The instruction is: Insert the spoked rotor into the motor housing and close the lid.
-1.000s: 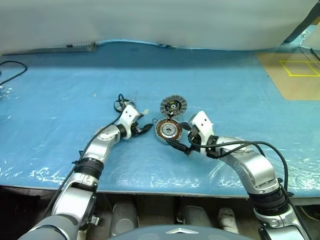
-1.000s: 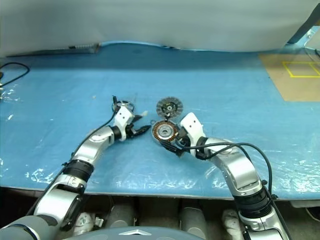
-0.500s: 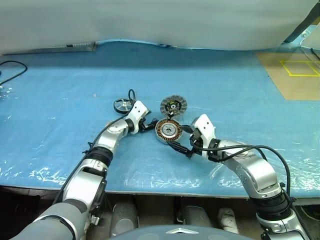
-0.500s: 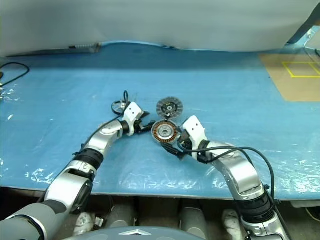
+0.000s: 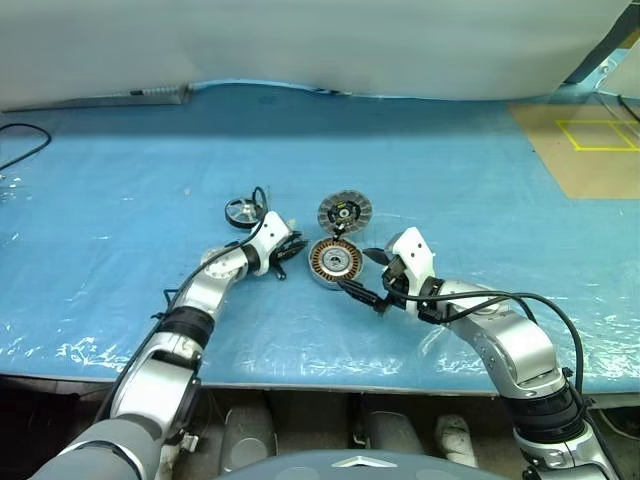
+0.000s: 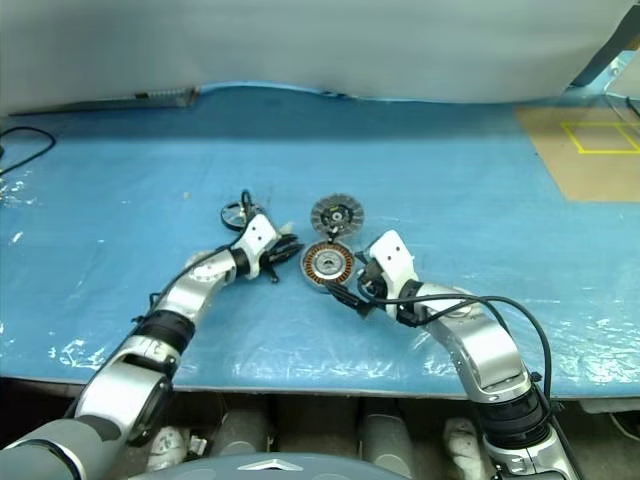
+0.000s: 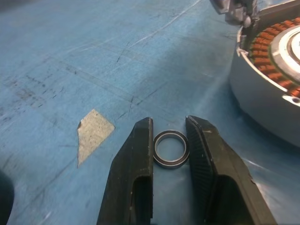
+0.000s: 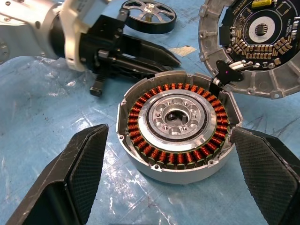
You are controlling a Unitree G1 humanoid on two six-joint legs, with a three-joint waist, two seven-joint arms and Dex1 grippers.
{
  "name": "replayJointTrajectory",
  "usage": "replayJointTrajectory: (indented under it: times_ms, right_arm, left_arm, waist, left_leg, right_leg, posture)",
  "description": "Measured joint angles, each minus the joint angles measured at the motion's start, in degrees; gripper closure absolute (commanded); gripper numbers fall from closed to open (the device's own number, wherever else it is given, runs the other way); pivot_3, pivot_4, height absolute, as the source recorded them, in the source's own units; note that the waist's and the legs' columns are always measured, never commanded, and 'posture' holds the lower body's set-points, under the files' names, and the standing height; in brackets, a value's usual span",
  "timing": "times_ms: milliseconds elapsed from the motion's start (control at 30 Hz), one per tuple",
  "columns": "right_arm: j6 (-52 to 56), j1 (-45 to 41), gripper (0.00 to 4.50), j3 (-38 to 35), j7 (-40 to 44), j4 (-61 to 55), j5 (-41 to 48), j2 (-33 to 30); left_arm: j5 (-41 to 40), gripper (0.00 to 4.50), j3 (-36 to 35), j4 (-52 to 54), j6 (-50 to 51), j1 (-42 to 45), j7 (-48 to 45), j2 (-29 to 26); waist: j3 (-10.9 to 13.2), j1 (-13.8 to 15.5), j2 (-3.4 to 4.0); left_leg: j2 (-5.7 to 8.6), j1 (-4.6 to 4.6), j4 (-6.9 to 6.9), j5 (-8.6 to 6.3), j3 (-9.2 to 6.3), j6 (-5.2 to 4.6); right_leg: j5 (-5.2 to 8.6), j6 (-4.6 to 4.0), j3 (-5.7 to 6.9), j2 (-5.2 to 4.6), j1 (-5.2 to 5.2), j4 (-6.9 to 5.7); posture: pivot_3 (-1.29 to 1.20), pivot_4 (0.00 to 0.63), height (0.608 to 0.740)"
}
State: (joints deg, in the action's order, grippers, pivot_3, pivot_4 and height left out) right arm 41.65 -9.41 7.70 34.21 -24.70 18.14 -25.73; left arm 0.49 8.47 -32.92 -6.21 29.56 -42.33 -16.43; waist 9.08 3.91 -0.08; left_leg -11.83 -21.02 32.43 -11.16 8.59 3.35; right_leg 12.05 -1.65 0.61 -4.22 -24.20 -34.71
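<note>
Copper-orange windings in a ring are noted within the silver-rimmed motor housing [image 8: 177,125]. A grey ribbed edge and dark centre are seen on the lid [image 5: 345,211]. The table cover [image 5: 120,200] is blue; the ring washer [image 7: 171,149] is dark.

Both arms are built of rounded silver-grey shells joined by black ribbed collars, each ending in a white wrist block. A thin black cable loops loosely along each forearm to the wrist. The left gripper [image 7: 169,154] and right gripper [image 8: 171,154] carry wedge-shaped black fingers [image 8: 77,178] with finely cross-hatched inner pads.
</note>
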Motion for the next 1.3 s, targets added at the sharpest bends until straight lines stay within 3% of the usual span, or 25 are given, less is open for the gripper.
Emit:
replayJointTrajectory:
  times_ms: [200,467,767,1300]
  right_arm:
    - [-10.37,4.09,0.03,-0.26,0.96,1.11,-1.6,-0.22]
    - [-23.84,8.07,0.03,-0.4,3.46,7.88,-2.27,2.28]
    - [-27.15,8.72,0.03,-0.21,5.06,10.33,-4.74,0.31]
    - [-25.73,10.1,0.03,-0.24,3.24,10.3,-5.58,0.21]
  left_arm:
    - [-5.75,3.81,-1.32,19.89,15.33,-9.1,-3.69,-5.09]
    - [-11.91,3.81,-0.83,32.48,26.1,-4.36,-9.27,-7.13]
    - [-10.09,3.81,6.6,24.69,24.78,4.31,-12.88,-3.38]
    - [-5.74,3.81,10.14,13.99,17.05,6.45,-16.16,-0.46]
  waist:
    - [0.03,0.08,-0.02]
    - [0.06,0.03,-0.06]
    - [0.07,0.0,-0.07]
    - [0.08,0.13,-0.08]
  left_leg:
    - [-0.02,-0.11,-0.09,-0.01,0.03,-0.01]
    - [0.02,-0.16,-0.12,-0.02,0.05,-0.03]
    - [0.03,-0.17,-0.13,-0.01,0.05,-0.02]
    - [0.03,-0.18,-0.11,-0.01,0.04,-0.03]
  right_leg:
    - [0.08,-0.01,0.03,0.0,-0.12,0.04]
    - [0.12,0.03,0.04,-0.04,-0.13,0.1]
    - [0.12,0.03,0.04,-0.01,-0.13,0.1]
    - [0.12,0.03,0.05,-0.03,-0.12,0.09]
  posture:
    - [0.0,0.15,0.74]
    - [0.0,0.15,0.74]
    - [0.0,0.15,0.74]
    - [0.0,0.15,0.74]
